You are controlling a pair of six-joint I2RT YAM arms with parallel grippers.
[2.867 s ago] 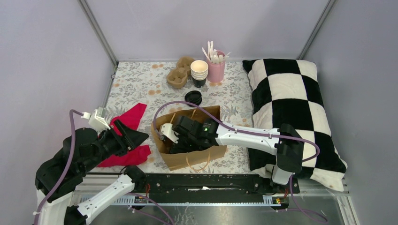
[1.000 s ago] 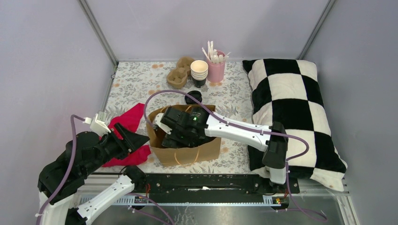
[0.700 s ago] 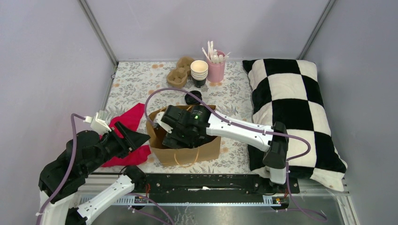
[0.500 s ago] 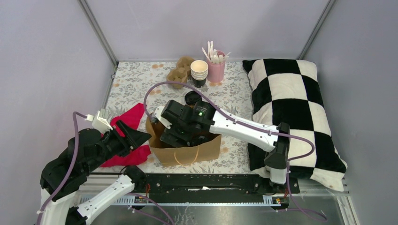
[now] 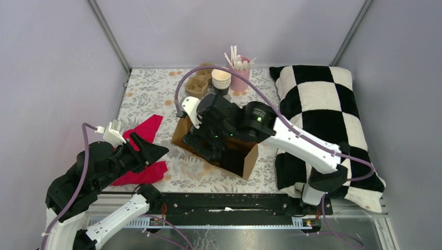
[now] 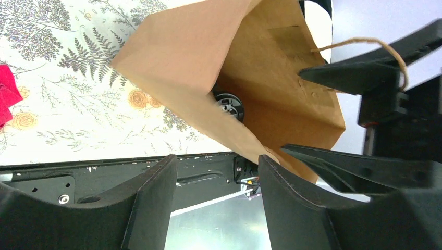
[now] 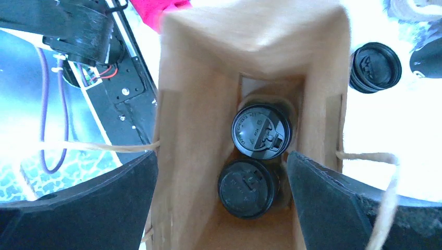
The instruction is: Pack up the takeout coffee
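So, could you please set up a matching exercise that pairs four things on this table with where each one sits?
Things:
1. lidded coffee cups
2. red cloth
3. pink tumbler of stirrers
4. checkered pillow

Places:
a. along the right side of the table
b. inside the brown paper bag
c. at the near left of the table
d. at the far edge, beside the stack of lidless cups

Pairs: 1-b, 2-c, 3-d, 4-a
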